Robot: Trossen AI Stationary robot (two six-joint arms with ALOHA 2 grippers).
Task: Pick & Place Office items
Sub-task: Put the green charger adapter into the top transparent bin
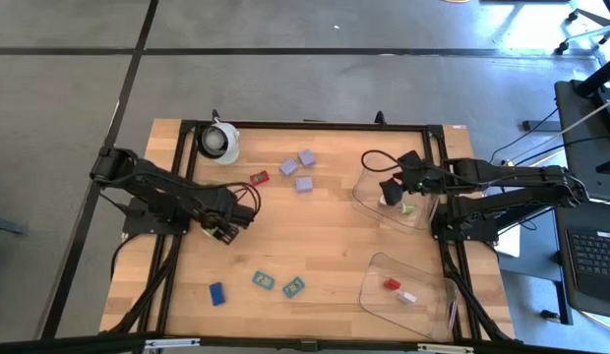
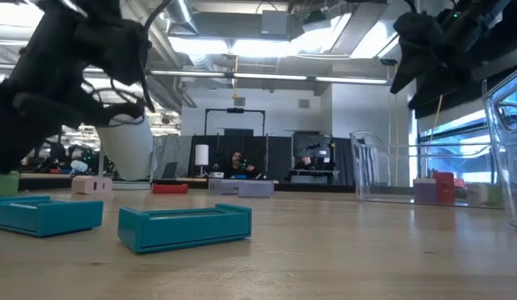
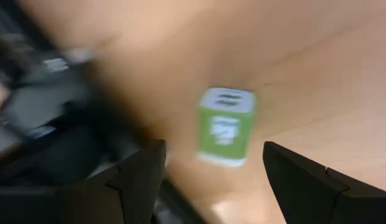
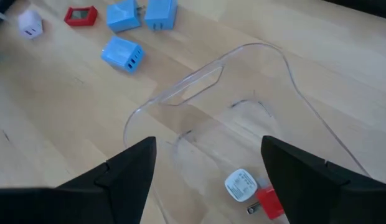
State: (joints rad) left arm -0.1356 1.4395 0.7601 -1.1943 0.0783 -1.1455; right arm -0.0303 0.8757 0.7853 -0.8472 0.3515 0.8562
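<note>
The left gripper [image 1: 224, 231] hangs low over the left-middle part of the wooden table [image 1: 325, 246], and in the left wrist view its two dark fingers [image 3: 137, 180] stand wide apart with nothing between them. A green block [image 3: 225, 126] with a white end lies on the wood just ahead of the open fingers, a little off the line between them and not touching either one; this view is blurred, so I cannot tell more about it. The right gripper [image 1: 392, 190] is over the upper clear tray [image 1: 369, 202] at the right side of the table, and its fingers are also spread open and empty in the right wrist view. Inside this tray, near the gripper, lie a white piece [image 4: 241, 185] and a red piece [image 4: 269, 202] just beside it. The other office items are scattered on the table: three lavender blocks [image 1: 297, 168] and a red frame-like piece [image 1: 259, 178] in the upper middle, two teal pieces [image 1: 277, 283] near the front edge, and a blue block [image 1: 217, 292] left of them. The lower clear tray [image 1: 384, 295] at the front right holds a red piece [image 1: 392, 284] and a pale one. A white round container [image 1: 222, 141] sits at the far left corner.
</note>
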